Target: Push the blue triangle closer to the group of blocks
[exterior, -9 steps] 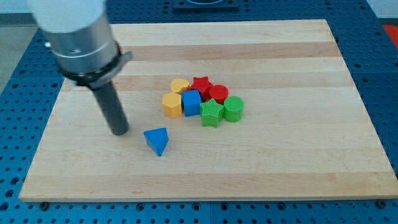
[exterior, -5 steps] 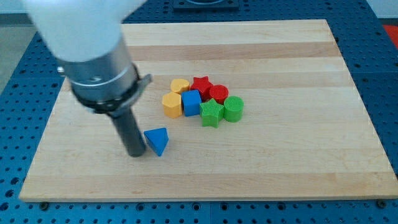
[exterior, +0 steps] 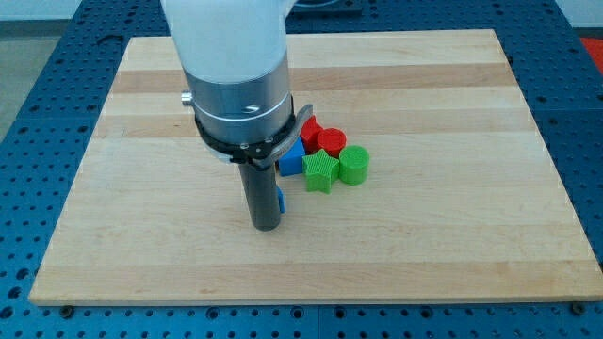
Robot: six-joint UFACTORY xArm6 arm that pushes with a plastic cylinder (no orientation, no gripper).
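My tip [exterior: 266, 226] rests on the wooden board [exterior: 424, 245], below and left of the group of blocks. The blue triangle [exterior: 281, 201] is almost wholly hidden behind the rod; only a thin blue sliver shows at the rod's right edge, just above the tip. The group lies up and to the right: a blue block [exterior: 293, 160], a green star [exterior: 320, 171], a green cylinder [exterior: 354, 165], a red cylinder [exterior: 331, 142] and a red block [exterior: 310, 130]. The arm hides the left part of the group.
The arm's wide grey and white body [exterior: 236, 75] covers the board's upper middle. A blue perforated table [exterior: 575, 169] surrounds the board.
My tip has moved right along the board, from left of the blue triangle to where it lay. The triangle has shifted right and up, and is now mostly hidden. The yellow blocks are covered.
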